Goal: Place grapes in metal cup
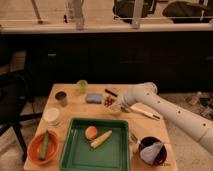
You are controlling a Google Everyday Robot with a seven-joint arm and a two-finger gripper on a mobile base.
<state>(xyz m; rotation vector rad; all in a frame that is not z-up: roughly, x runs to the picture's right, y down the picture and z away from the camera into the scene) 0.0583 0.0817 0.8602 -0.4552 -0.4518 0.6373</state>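
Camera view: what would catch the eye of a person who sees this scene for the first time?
The thick white arm reaching in from the right stands out most. Its gripper is low and shut at the grapes, near the back of the wooden table. Next comes the bright green tray at the front, with an orange fruit in it. The metal cup stands at the back left, apart from the grapes.
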